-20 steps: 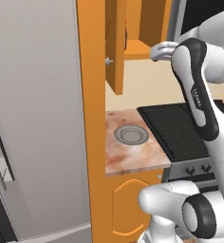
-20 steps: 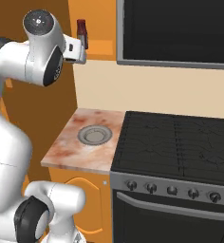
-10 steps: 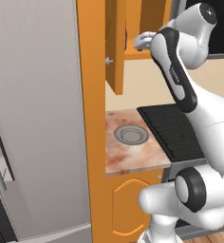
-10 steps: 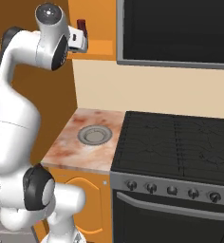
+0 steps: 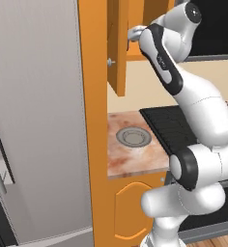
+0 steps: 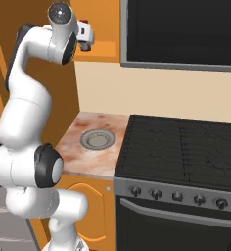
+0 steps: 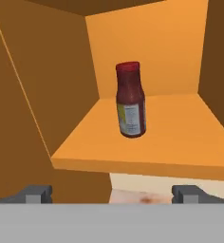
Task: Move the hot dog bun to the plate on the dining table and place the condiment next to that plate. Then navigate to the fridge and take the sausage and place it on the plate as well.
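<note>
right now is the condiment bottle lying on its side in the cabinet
No, the condiment bottle stands upright on the orange cabinet shelf, red cap on top.

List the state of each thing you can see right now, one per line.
condiment: upright on the cabinet shelf, red cap on, not held
tool: open, short of the shelf edge, facing the bottle
cabinet door: swung open
grey dish: empty, on the counter beside the stove

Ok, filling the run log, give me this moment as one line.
stage: reaching for condiment | gripper: open, short of it | condiment: upright on cabinet shelf | grey dish: on counter
</note>
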Controlling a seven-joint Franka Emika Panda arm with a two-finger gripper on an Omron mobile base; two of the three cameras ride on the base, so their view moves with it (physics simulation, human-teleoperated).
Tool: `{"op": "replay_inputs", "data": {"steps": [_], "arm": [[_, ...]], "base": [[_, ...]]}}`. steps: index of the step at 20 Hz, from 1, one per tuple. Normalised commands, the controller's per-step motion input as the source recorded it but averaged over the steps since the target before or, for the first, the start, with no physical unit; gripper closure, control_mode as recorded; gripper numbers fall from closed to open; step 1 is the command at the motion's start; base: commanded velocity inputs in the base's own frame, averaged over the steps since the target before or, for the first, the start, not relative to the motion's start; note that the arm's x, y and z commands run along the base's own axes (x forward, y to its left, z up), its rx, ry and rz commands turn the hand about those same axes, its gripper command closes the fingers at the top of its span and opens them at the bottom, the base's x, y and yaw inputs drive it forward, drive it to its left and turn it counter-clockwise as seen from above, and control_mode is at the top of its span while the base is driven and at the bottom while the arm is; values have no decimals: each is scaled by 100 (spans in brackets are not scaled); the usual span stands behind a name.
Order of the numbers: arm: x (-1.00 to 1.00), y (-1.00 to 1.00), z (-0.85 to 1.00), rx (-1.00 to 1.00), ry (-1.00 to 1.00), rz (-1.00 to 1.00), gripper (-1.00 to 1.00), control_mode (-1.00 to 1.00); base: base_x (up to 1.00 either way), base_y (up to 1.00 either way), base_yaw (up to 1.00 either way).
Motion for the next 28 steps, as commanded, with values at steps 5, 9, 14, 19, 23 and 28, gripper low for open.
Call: {"op": "replay_inputs", "data": {"steps": [5,9,14,19,23,28], "arm": [[61,0,2,0,-4,0,-100,-100],[59,0,14,0,0,0,-100,-100],[57,1,10,0,0,0,-100,-100],[63,9,0,0,0,0,-100,-100],[56,8,0,0,0,0,-100,-100],[40,6,0,0,0,0,-100,-100]], "base": [[0,0,0],[0,0,0],[0,0,0],[0,0,0],[0,0,0],[0,0,0]]}}
